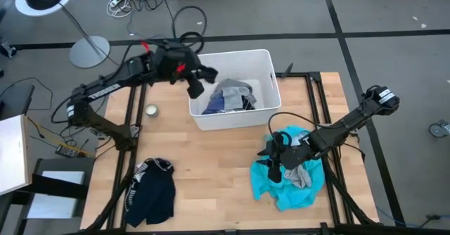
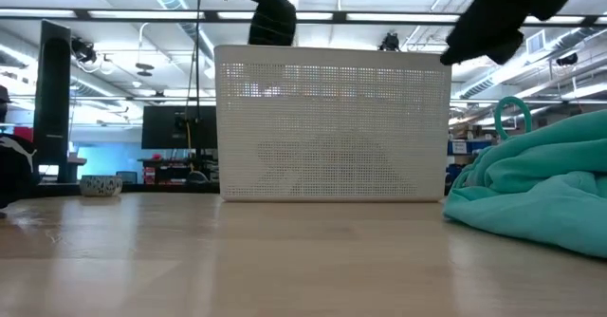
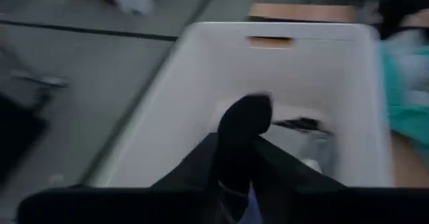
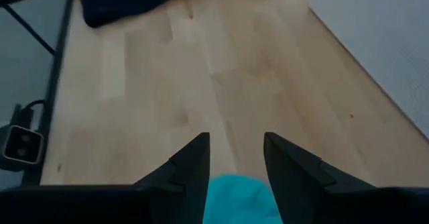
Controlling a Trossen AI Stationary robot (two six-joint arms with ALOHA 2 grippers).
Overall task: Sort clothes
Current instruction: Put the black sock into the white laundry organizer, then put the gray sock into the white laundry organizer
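My left gripper (image 1: 195, 87) hangs over the left end of the white bin (image 1: 261, 58) and is shut on a small dark piece of cloth (image 3: 244, 123). In the low view it (image 2: 273, 18) is above the bin's rim. Grey and dark clothes (image 1: 232, 96) lie in the bin. My right gripper (image 1: 275, 166) is open over the left edge of the turquoise shirt (image 1: 285, 186), which lies bunched on the table with a grey garment (image 1: 304, 173) on it. The turquoise cloth (image 4: 240, 197) shows between its fingers. A navy white-striped garment (image 1: 153, 193) lies at the near left. My left gripper pinches the dark cloth (image 3: 242, 140) between its two shut fingers, coming from above over the bin. The cloth bulges past the fingertips, clear of the bin's floor. Which part of the garment it has cannot be told.
A small round bowl (image 1: 151, 110) stands left of the bin and shows in the low view (image 2: 100, 184). Bare wood (image 1: 211, 157) lies between the bin, the navy garment and the turquoise pile. The table's black frame rails (image 1: 318, 101) run along its sides.
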